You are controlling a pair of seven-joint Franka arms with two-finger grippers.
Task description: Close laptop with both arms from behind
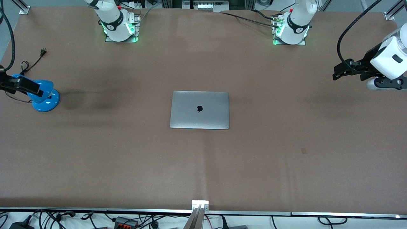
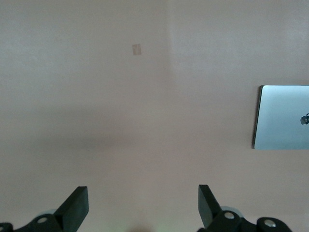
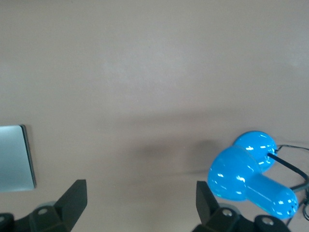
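**Two pincers open, lid already down**

My laptop (image 1: 199, 110) lies shut flat mid-worktop (image 1: 286, 165), logo up. My left pincer (image 2: 143, 205) hangs released over its end of the worktop, my right pincer (image 3: 141, 203) released above the blue lamp (image 1: 44, 95). I judge the lamp remains.

Two white, rounded robot arm bases (image 1: 119, 24) (image 1: 292, 27) are sitting at the top of the frame on metal plates, green lights glowing along their lower edges and black bands ringing them. A black cable (image 1: 346, 31) is looping at the upper right toward a white wrist housing (image 1: 389, 58) carrying a black two-finger gripper (image 1: 337, 72). In both wrist views, black wedge-shaped fingers (image 2: 75, 207) (image 3: 72, 200) with round silver screws are showing along the bottom edge.
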